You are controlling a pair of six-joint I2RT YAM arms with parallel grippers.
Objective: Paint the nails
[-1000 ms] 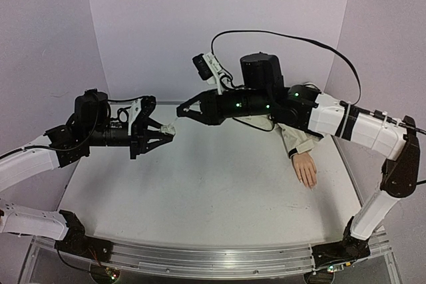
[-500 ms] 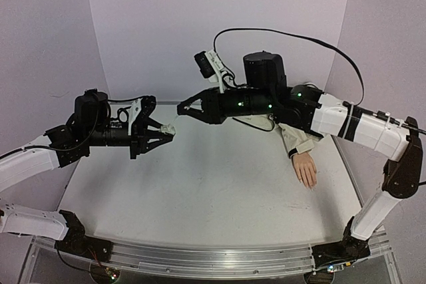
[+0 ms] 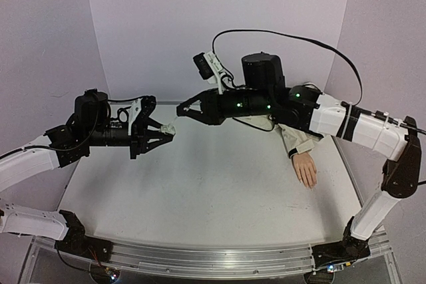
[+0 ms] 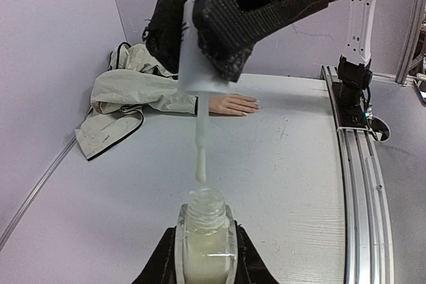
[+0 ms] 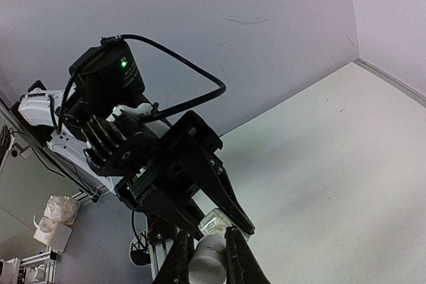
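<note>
My left gripper is shut on an open glass bottle of white polish, held above the table. My right gripper is shut on the white cap. Its brush hangs with the tip just above the bottle's mouth. In the right wrist view the cap sits between my fingers, beside the bottle. The peach mannequin hand lies on the table at the right in its beige sleeve. It also shows in the left wrist view. Its nails are too small to make out.
The beige jacket bunches against the back wall behind the mannequin hand. The right arm spans above the sleeve. An aluminium rail runs along the table's near edge. A black cable loops above the right arm.
My right gripper has sunk very slightly with the cap, bringing the brush a little nearer the bottle. The left arm and the mannequin hand have not moved.
</note>
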